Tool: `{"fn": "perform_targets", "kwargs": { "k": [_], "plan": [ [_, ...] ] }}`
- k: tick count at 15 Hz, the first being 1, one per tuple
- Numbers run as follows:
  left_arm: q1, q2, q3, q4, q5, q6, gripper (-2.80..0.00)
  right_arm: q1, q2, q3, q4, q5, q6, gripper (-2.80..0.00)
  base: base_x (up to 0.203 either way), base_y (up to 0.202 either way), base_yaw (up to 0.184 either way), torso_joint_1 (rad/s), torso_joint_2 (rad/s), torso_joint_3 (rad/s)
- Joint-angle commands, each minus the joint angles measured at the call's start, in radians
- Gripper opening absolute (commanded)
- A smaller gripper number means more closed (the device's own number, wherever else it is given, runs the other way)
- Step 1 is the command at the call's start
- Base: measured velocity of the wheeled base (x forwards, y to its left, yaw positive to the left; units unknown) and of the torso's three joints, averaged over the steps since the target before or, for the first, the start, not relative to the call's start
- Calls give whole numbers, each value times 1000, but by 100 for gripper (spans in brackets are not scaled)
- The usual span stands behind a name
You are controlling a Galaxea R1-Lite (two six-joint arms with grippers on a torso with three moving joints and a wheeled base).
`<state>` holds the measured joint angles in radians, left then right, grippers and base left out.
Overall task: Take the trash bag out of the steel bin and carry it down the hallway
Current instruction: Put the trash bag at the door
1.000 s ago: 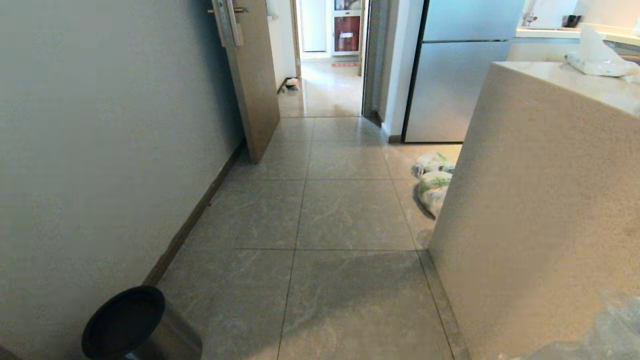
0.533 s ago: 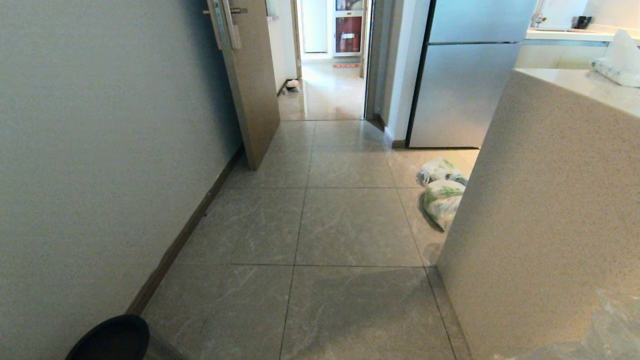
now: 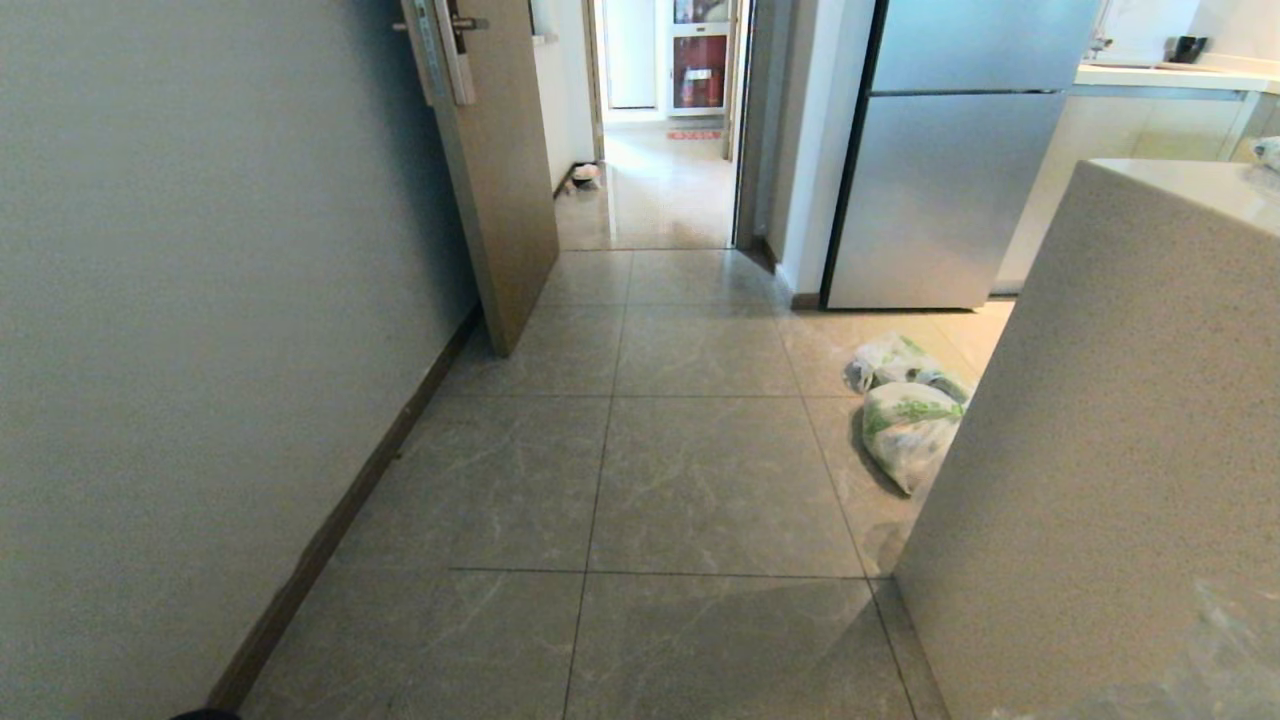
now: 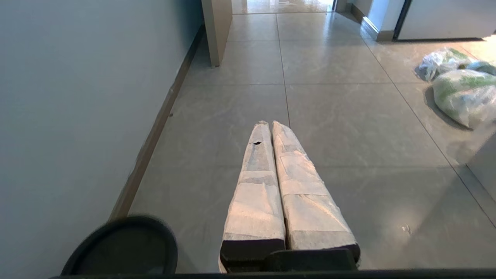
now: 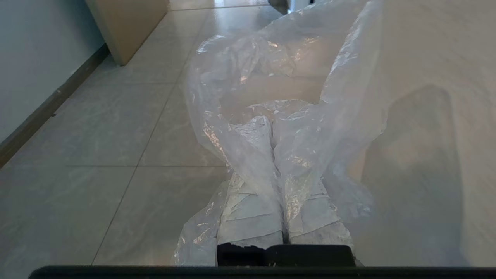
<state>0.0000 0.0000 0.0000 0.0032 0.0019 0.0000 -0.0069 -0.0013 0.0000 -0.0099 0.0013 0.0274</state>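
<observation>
The first half of the task looks done — the trash bag [image 5: 286, 89] is out of the steel bin [image 4: 124, 248] and hangs from the right gripper [image 5: 276, 133], whose jaws are clenched on a gathered fold of the clear, crinkly film, with loose plastic draped over and around both wrapped fingers. In the head view only a faint sheen of that film shows at the lower right corner, against the side of the stone-topped counter [image 3: 1100, 420]. The bin sits low beside the left-hand wall [image 3: 200, 300], its dark rim visible in the left wrist view just beside the left gripper [image 4: 269, 126], which is idle with its jaws pressed together and nothing between them. What remains, as a judgement, is the carrying: the hallway [image 3: 660, 190] lies well ahead, past the open door [image 3: 500, 180] and through the doorway beside the fridge [image 3: 940, 190], with several tiles of floor [image 3: 700, 480] between. Two white bags with green print [image 3: 905, 425] lie on the floor against the counter, to the right of the straight route, so the way seems open.
</observation>
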Motion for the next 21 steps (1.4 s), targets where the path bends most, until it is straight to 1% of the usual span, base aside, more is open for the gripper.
{"fn": "perform_targets", "kwargs": {
  "k": [1, 21],
  "plan": [
    [0, 0, 0, 0, 1, 0, -280, 0, 0, 2, -1, 0, 0, -280, 194, 0, 0, 6, 6, 3],
    [0, 0, 0, 0, 0, 0, -280, -1, 0, 2, -1, 0, 0, -280, 191, 0, 1, 2, 3, 2]
  ]
}}
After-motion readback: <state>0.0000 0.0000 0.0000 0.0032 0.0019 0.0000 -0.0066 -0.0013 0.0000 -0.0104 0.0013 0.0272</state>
